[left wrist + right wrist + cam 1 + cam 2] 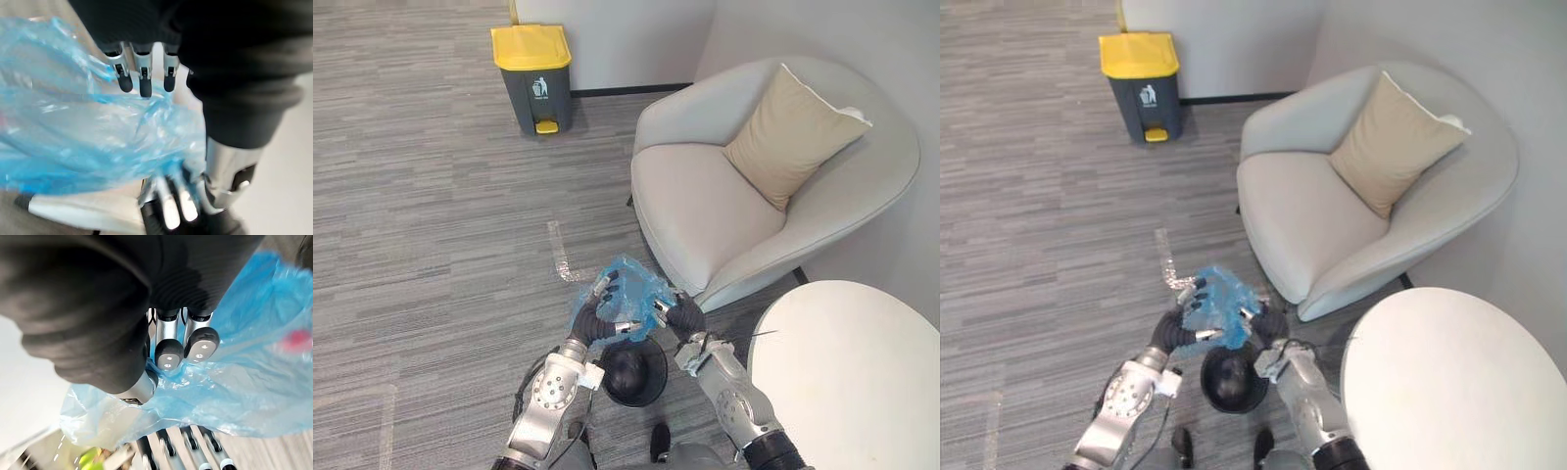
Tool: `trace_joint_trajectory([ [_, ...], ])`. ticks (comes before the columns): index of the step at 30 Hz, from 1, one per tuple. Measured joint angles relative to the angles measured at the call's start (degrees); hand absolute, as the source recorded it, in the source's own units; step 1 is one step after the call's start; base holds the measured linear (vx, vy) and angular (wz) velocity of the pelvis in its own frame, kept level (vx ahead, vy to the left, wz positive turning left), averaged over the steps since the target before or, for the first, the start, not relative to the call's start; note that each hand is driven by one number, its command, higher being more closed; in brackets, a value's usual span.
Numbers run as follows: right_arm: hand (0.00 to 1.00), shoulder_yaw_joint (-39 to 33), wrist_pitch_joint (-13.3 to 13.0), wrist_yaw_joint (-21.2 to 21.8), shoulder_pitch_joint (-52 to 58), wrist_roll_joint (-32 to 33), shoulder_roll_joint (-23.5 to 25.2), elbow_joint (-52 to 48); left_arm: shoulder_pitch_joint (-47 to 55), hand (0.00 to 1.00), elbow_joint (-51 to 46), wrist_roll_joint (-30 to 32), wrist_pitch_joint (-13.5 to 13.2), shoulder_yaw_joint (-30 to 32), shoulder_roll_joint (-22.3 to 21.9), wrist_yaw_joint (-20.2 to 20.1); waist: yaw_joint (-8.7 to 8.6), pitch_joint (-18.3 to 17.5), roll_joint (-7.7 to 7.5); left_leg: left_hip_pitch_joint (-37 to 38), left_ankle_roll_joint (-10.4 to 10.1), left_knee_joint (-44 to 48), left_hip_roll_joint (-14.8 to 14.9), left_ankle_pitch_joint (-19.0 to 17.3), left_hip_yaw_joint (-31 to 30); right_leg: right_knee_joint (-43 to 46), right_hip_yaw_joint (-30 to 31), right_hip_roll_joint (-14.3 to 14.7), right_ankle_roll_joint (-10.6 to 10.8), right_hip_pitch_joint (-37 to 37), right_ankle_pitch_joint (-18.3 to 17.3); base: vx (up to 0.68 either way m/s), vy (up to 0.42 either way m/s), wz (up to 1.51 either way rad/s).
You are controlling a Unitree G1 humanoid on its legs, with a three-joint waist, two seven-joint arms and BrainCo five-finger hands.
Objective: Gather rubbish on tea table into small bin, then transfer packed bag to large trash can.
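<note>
Both hands were up over the small black bin [658,364] on the floor, near centre. The left robot hand [592,318] had its fingers [141,78] spread open at the crumpled blue bag's left edge, not yet closed on it. The right robot hand [683,315] had its fingers [168,350] and thumb closed on the bag's right edge. The bag hung between them, just above the bin's far rim. The round white tabletop [852,372] sat near right. A grey armchair [705,225] with a beige cushion [793,132] was further back on the right. The large trash can [533,78], grey with a yellow lid, stood far left by the wall, well apart from the bag.
</note>
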Motion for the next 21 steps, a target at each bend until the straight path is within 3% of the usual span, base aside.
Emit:
trace_joint_trajectory([
  [3,1.00,2.45,0.03,1.32,-0.11,0.08,-2.47,-1.43,-0.04,0.00,-0.68,4.48,-1.19,-1.47,0.66,0.28,-0.06,-1.09,0.42,0.77,-0.20,-0.74,-0.03,0.65,0.06,-1.03,0.31,0.13,-0.36,0.80,0.60,-0.02,-0.005,-0.04],
  [9,1.00,4.67,0.78,2.76,-0.24,1.62,-4.52,-2.43,-2.13,0.00,-1.86,5.65,-1.69,-1.91,1.53,1.10,-0.21,-2.47,1.09,1.68,-0.66,-4.77,0.04,2.95,-0.24,-1.97,1.49,0.94,-0.78,-0.08,1.51,-0.07,-0.029,-0.06],
  [14,1.00,5.29,1.14,3.84,-0.28,2.49,-5.13,-4.42,-4.05,0.00,-1.85,8.18,-1.69,-2.19,2.68,1.27,-0.67,-3.70,0.67,2.08,-0.84,-8.77,-0.87,5.07,-0.63,-3.70,3.23,0.85,-0.78,-1.03,1.44,-0.13,-0.037,-0.12],
  [17,1.00,5.48,1.19,4.07,-0.44,2.64,-5.11,-4.43,-5.27,0.00,-1.71,11.26,-1.70,-2.32,3.03,1.30,-0.95,-4.30,-0.10,3.16,-1.42,-13.06,-2.20,7.58,-0.50,-4.40,4.00,0.01,0.52,-1.48,-0.74,-0.18,-0.062,-0.04],
  [21,1.00,6.56,1.79,4.66,-0.58,2.68,-7.17,-4.49,-5.49,0.00,-0.86,14.16,-1.66,-2.94,2.94,1.26,-1.14,-5.71,0.97,3.43,-2.05,-13.10,-1.53,8.54,-0.70,-3.54,3.95,0.54,0.64,-2.21,-1.76,-0.11,-0.048,-0.01],
])
